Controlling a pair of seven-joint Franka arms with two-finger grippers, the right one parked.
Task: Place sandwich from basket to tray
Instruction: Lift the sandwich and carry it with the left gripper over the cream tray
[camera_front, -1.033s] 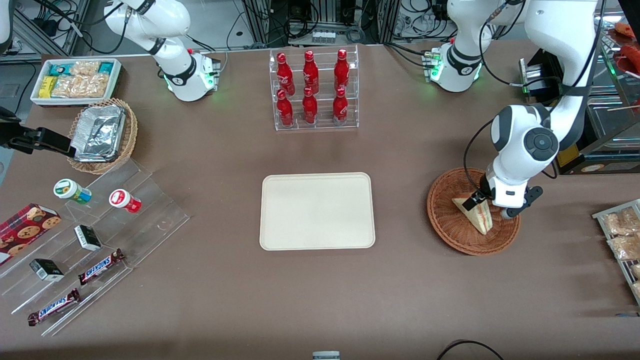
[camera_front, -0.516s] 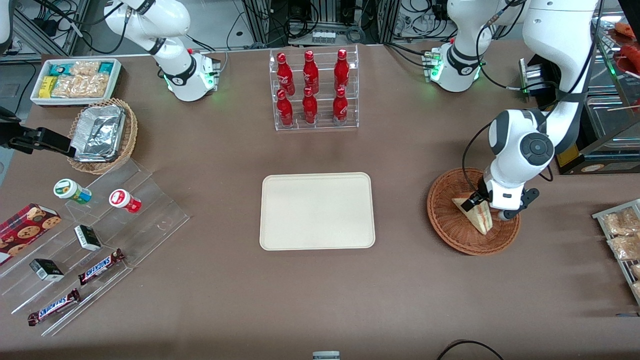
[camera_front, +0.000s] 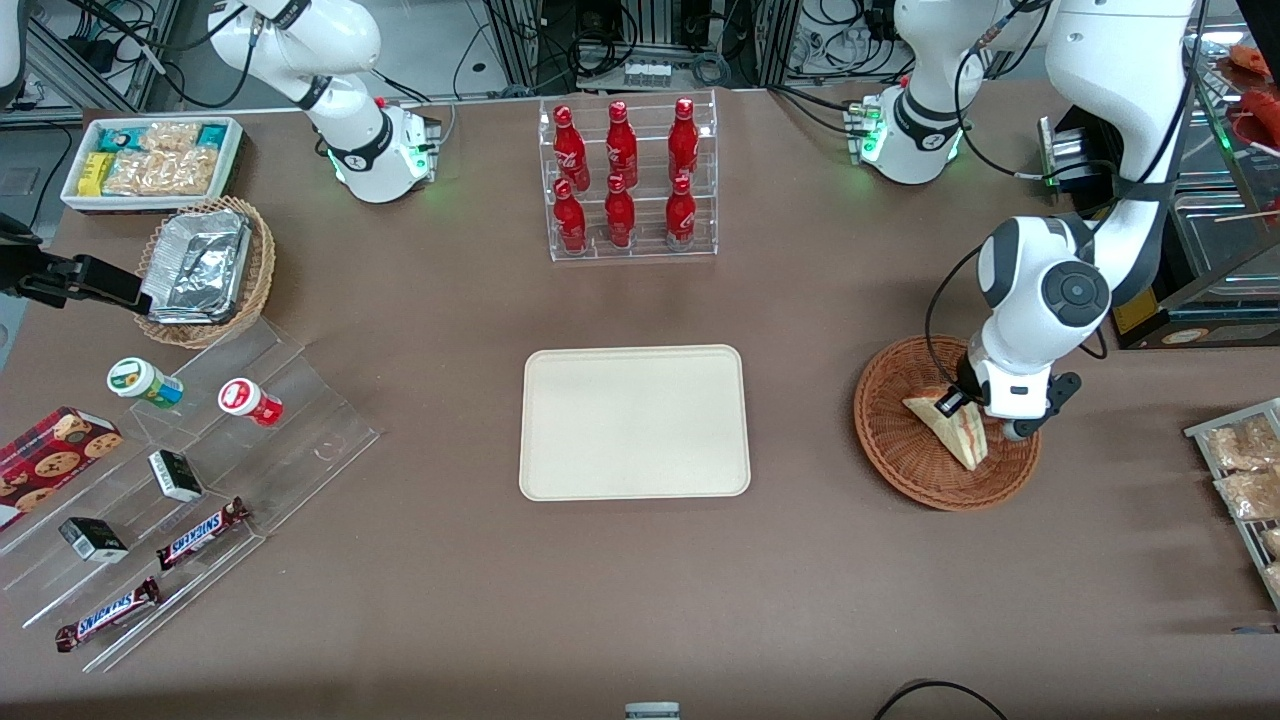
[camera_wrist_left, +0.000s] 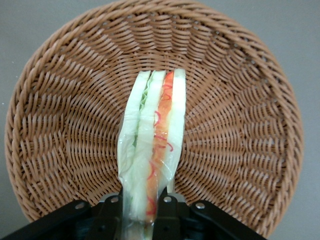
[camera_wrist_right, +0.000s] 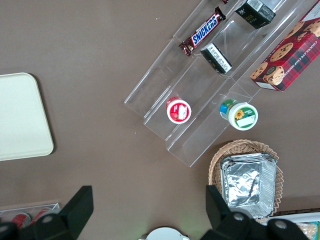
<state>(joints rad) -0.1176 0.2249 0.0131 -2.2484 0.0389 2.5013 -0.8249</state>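
Note:
The sandwich is a pale wedge with red and green filling, wrapped in clear film. It stands on edge in the round reddish-brown wicker basket at the working arm's end of the table. My left gripper is down in the basket, shut on the sandwich's upper part. In the left wrist view the sandwich runs between the two black fingers, with the basket weave below it. The cream tray lies empty at the table's middle, beside the basket.
A clear rack of red bottles stands farther from the front camera than the tray. A foil-filled wicker basket, a white snack box and a clear stepped stand with snacks lie toward the parked arm's end. Packaged snacks sit beside the basket.
The left arm's wrist has shifted slightly over the basket. The gripper has moved down a little and closed on the sandwich.

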